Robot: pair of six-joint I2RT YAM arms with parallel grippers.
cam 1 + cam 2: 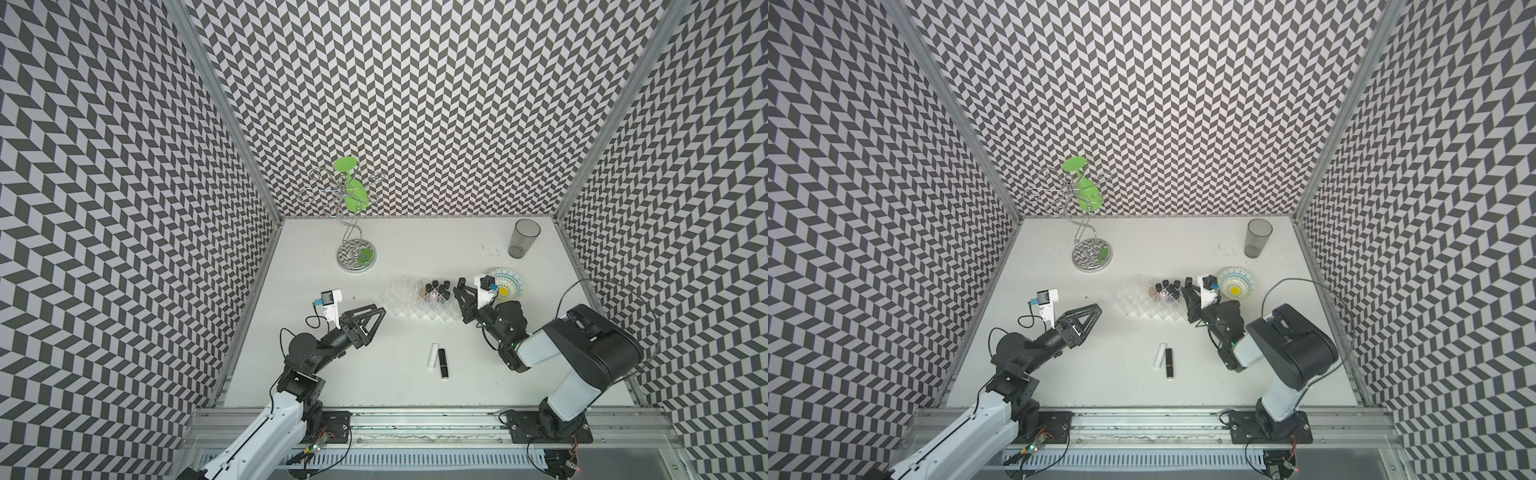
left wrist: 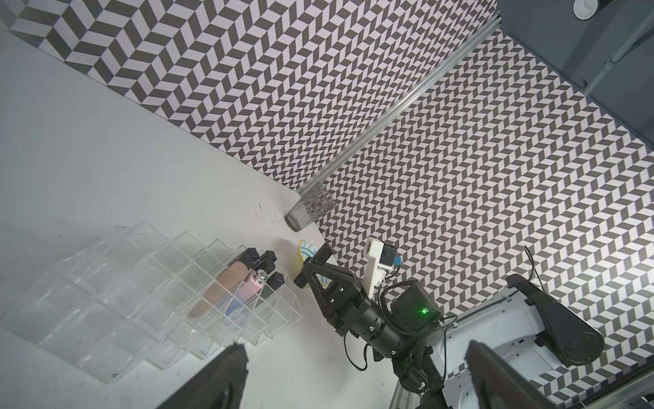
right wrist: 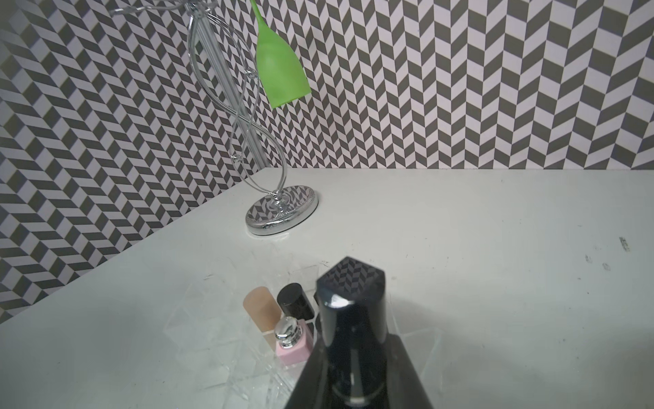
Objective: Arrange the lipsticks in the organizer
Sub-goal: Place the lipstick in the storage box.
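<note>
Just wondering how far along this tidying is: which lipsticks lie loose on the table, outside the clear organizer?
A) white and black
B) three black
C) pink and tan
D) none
A: a white lipstick and a black lipstick lie side by side on the table, in front of the organizer.

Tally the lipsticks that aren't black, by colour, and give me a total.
White lipstick: 1
Tan lipstick: 1
Pink lipstick: 1
Total: 3
</note>
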